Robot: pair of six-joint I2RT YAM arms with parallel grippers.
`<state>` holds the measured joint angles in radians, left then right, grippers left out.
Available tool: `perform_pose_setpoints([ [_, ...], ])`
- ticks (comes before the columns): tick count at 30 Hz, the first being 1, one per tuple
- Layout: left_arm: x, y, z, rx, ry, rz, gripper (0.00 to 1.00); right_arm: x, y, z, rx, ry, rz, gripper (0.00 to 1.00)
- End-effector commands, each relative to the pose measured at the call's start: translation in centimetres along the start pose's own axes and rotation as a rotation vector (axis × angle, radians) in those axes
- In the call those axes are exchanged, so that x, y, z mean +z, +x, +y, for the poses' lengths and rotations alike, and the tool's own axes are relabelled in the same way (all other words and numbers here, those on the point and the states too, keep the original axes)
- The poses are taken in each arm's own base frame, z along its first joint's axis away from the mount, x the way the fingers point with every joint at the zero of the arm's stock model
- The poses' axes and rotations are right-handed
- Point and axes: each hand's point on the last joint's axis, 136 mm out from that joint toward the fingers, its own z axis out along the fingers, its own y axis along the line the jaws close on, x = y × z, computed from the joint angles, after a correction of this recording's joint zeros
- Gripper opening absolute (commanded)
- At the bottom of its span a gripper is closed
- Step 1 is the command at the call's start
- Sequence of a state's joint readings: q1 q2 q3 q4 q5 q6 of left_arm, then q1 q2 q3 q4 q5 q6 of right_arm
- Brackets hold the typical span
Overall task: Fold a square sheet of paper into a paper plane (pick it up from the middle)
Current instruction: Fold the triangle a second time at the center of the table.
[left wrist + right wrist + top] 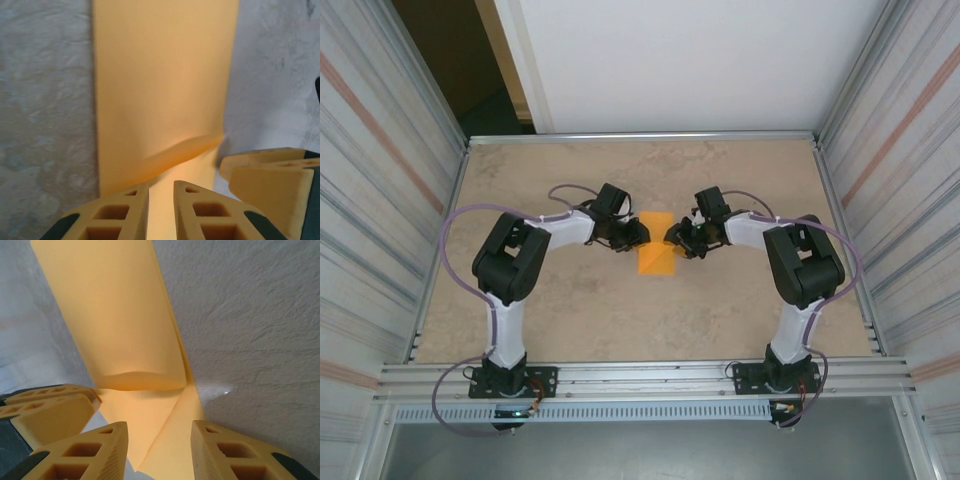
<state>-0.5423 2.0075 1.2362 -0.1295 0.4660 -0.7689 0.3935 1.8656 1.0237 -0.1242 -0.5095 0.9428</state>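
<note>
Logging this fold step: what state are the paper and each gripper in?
square sheet of paper: folded in half, lying down, upper layer bulging up loosely
left gripper: slightly open, holding nothing
right gripper: open, holding nothing

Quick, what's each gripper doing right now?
Left gripper: slightly open, holding nothing, just above the orange paper.
Right gripper: open, holding nothing.
</note>
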Motion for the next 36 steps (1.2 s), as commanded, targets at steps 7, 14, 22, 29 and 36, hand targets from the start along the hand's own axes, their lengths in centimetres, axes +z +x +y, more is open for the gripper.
perform_pose_setpoints([
  [7,1.1,0.8,3.3,-0.135,-0.1,0.039,0.21,1.3,0.3,0.8,0.019,-0.009,0.033,0.32],
  [14,1.1,1.1,4.1,-0.197,-0.099,0.048,0.21,1.4,0.1,1.1,0.031,-0.024,0.026,0.3],
  [22,1.0,1.3,4.2,-0.242,-0.084,0.056,0.22,1.4,-0.6,-0.4,0.127,-0.007,0.007,0.29],
  [29,1.3,1.6,4.4,-0.259,-0.074,0.07,0.22,1.6,-1.0,1.0,0.098,-0.08,0.014,0.24],
  [36,1.2,1.4,4.3,-0.268,-0.068,0.066,0.22,1.5,-0.2,2.4,0.036,-0.142,0.02,0.23],
])
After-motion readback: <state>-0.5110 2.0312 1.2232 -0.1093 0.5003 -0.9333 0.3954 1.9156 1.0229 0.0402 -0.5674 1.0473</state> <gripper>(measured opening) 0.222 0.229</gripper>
